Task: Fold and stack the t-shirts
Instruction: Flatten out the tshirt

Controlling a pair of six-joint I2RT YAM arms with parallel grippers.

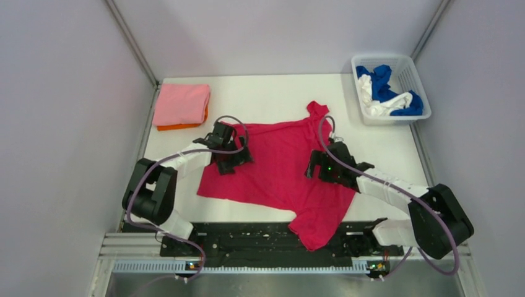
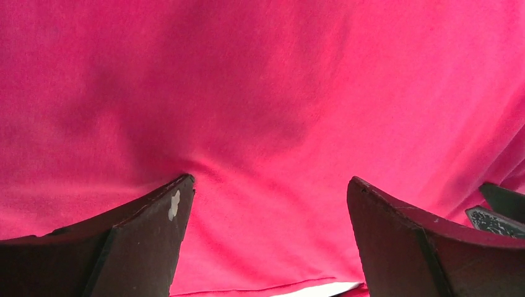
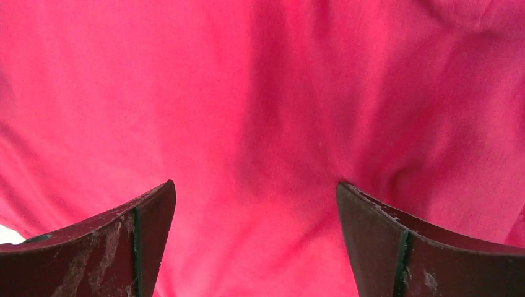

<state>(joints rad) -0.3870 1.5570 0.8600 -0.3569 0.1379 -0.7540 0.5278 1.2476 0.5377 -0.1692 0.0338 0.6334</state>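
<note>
A crimson-pink t-shirt [image 1: 278, 167] lies spread and rumpled in the middle of the table, one part hanging over the near edge. My left gripper [image 1: 230, 159] is open and presses down on its left side; in the left wrist view the cloth [image 2: 266, 111] fills the frame between the fingers [image 2: 176, 210]. My right gripper [image 1: 319, 168] is open over the shirt's right side; the cloth [image 3: 260, 124] fills its view too. A folded light pink shirt [image 1: 181, 104] lies on a folded orange one [image 1: 179, 127] at the back left. Blue [image 1: 382, 77] and white [image 1: 384, 106] shirts lie in the basket.
A white plastic mesh basket [image 1: 408, 71] stands at the back right corner. Grey walls close in the table on the left, right and back. The arms' base rail [image 1: 266, 244] runs along the near edge.
</note>
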